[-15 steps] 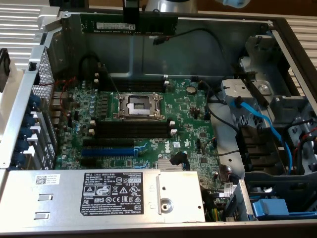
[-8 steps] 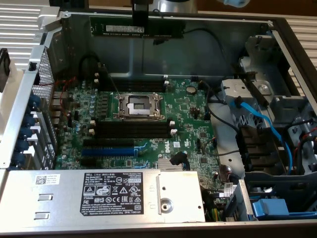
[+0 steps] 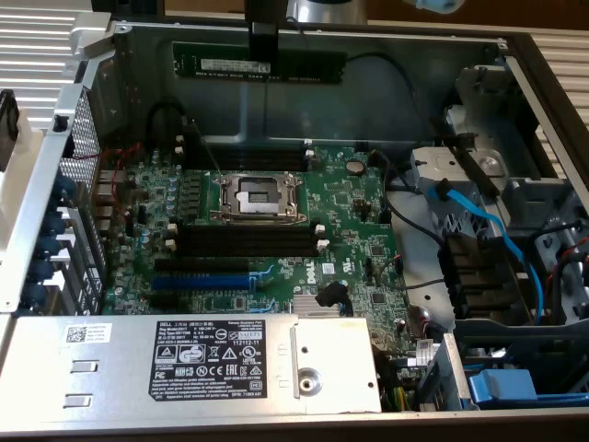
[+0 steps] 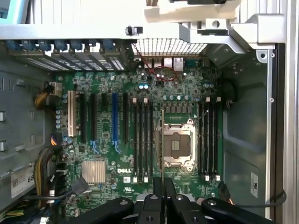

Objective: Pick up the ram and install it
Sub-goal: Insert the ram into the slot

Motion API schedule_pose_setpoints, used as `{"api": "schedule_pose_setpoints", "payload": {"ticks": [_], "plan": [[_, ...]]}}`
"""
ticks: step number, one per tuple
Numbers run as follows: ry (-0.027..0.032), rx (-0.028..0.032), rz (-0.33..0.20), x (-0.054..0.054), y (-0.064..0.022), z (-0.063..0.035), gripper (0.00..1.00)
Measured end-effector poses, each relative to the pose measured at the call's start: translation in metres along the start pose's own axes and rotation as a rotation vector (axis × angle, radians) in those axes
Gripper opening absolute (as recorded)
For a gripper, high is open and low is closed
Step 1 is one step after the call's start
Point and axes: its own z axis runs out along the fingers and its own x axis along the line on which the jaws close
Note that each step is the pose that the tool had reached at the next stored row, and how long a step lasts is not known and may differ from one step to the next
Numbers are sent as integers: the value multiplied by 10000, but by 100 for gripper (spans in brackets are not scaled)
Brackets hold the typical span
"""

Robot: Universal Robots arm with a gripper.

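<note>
The ram (image 3: 259, 63) is a long dark-green stick with a pale label strip, held level high above the far side of the open computer case. My gripper (image 3: 264, 41) is shut on its upper edge near the middle. In the wrist view the ram (image 4: 162, 140) shows edge-on as a thin line running out from between my gripper's fingers (image 4: 163, 189), over the strip between the CPU socket (image 4: 177, 147) and one bank of black memory slots (image 4: 142, 140). It touches nothing on the board.
The green motherboard (image 3: 350, 216) has black memory slots (image 3: 247, 241) with white clips on both sides of the CPU socket (image 3: 256, 195), and a blue expansion slot (image 3: 204, 276). A silver power supply (image 3: 184, 364) lies in front; blue cables (image 3: 479, 221) and drive bays lie at the exterior view's right.
</note>
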Motion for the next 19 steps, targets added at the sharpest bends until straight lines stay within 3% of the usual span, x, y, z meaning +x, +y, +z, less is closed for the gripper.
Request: {"api": "schedule_pose_setpoints", "payload": {"ticks": [3,12,19], "plan": [[61,2,-1,-30,1,32,12],[63,6,75,-42,38,194,12],[58,9,106,58,43,288,12]]}}
